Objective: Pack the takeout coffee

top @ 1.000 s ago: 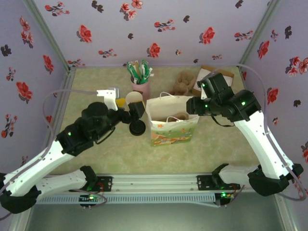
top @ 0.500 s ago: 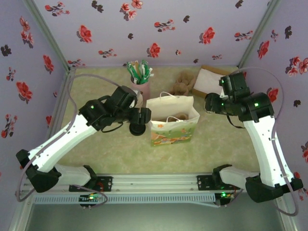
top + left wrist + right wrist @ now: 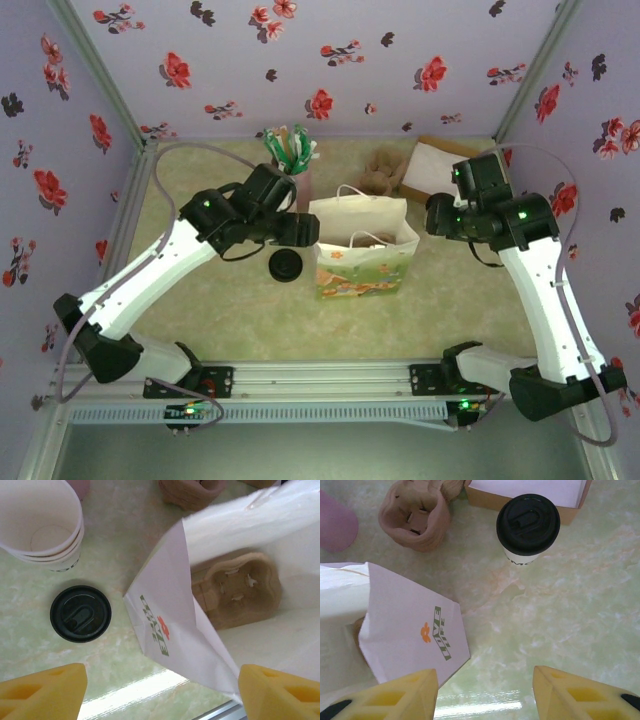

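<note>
- The right gripper (image 3: 484, 680) has its yellow fingers spread apart with only bare table (image 3: 560, 610) between them; it holds nothing.
- From that gripper, in the right wrist view, the takeout coffee (image 3: 528, 527) lies between twelve and one o'clock, well apart from the fingertips, with open table all the way to it.
- The cup stands upright with its black lid on, so its long axis is vertical. It sits just in front of the cardboard box (image 3: 530, 491).
- At about ten o'clock from the right gripper is a corner of the paper bag (image 3: 412, 635), and at eleven o'clock an empty pulp carrier (image 3: 415, 517) on the table.
- The left gripper (image 3: 162, 672) also has its fingers apart and clamps nothing. The bag's near wall runs up between them, and I cannot tell whether the right-hand finger touches it.
- Inside the open bag sits a second carrier (image 3: 235, 590); at ten o'clock from the left gripper lie a loose black lid (image 3: 80, 613) and the stack of cream cups (image 3: 40, 525).
- In the top view the left gripper (image 3: 300, 232) is at the bag's (image 3: 362, 262) nine o'clock side and the right gripper (image 3: 437, 215) at its two o'clock.
- The right arm is plainly the nearer to the coffee. Its next move likely calls for reaching forward and closing on the cup's sides.
</note>
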`<control>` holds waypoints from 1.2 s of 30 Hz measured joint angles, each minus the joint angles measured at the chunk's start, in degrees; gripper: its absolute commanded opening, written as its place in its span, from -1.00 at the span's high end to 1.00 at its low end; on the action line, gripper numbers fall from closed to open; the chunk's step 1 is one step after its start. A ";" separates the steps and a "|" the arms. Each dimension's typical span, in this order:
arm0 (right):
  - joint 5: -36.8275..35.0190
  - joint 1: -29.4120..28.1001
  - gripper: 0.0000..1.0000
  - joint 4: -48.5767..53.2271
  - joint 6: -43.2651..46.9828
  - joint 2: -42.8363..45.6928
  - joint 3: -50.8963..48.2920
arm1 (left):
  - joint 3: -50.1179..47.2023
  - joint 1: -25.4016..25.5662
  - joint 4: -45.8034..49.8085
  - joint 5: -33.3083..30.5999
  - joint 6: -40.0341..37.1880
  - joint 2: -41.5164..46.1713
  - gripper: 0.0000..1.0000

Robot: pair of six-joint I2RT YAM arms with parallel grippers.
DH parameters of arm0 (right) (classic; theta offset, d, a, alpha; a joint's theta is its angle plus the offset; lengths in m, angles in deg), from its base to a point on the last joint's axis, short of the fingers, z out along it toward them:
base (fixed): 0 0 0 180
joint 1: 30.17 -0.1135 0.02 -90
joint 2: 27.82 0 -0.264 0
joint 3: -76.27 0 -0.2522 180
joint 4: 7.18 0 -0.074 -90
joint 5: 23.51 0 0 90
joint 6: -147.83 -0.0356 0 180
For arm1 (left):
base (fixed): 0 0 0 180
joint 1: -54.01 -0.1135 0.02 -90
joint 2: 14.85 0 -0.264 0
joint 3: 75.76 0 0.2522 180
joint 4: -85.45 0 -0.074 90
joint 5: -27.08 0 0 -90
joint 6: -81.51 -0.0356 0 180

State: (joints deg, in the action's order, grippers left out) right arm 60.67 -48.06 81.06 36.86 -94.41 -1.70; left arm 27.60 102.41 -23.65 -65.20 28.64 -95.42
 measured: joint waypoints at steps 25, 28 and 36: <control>-4.42 2.89 -0.10 -3.74 0.48 -1.31 -3.69 | 9.64 -2.34 2.49 4.46 -1.27 -13.03 0.11; -4.68 4.13 -0.18 -4.66 0.61 -1.92 -5.38 | 11.32 -2.95 3.19 4.48 -2.36 -14.34 0.34; -4.74 8.24 -0.54 -6.99 0.94 -5.77 -7.43 | 12.35 -3.19 4.33 5.18 -4.00 -15.54 0.87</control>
State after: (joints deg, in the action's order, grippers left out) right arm 55.92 -39.82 74.06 37.80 -100.18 -9.13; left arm 39.95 99.22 -19.32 -60.02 24.64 -110.96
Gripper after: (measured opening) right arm 0.735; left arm 0.134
